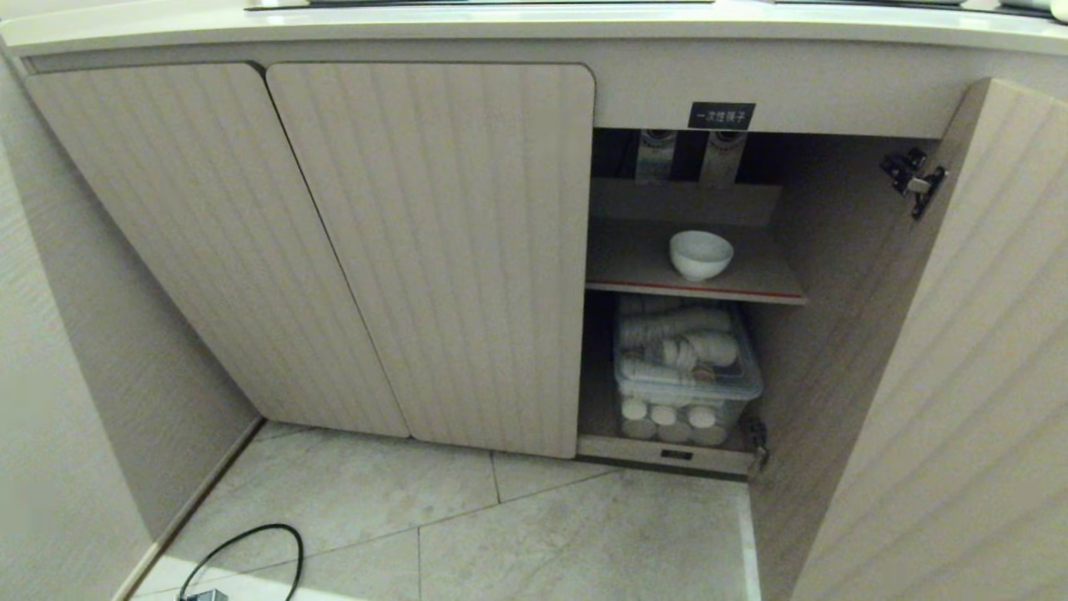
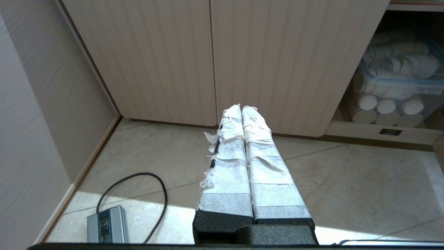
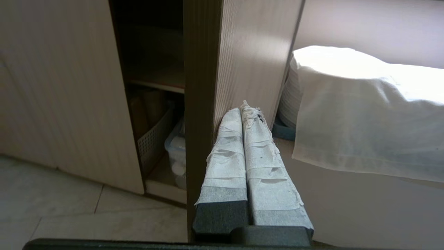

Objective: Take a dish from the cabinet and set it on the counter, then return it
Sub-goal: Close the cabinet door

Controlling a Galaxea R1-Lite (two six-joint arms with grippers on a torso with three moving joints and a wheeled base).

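Observation:
The white bowl, the dish (image 1: 700, 254), stands alone on the upper red-edged shelf (image 1: 776, 288) of the cabinet (image 1: 434, 250), whose right door (image 1: 959, 376) is swung open. The cream counter (image 1: 534, 32) runs along the top of the head view. Neither arm shows in the head view. My right gripper (image 3: 244, 110) is shut and empty, its taped fingers lying against the outer ribbed face of the open door (image 3: 242, 62). My left gripper (image 2: 241, 107) is shut and empty, held low over the floor in front of the closed doors (image 2: 208, 55).
A clear lidded box of white disposable cups (image 1: 686, 367) fills the lower shelf. A black cable (image 1: 250, 551) and a grey power brick (image 2: 107, 224) lie on the tiled floor at the left. A white cloth over stacked plates (image 3: 364, 111) sits beyond the open door. A wall stands at the left.

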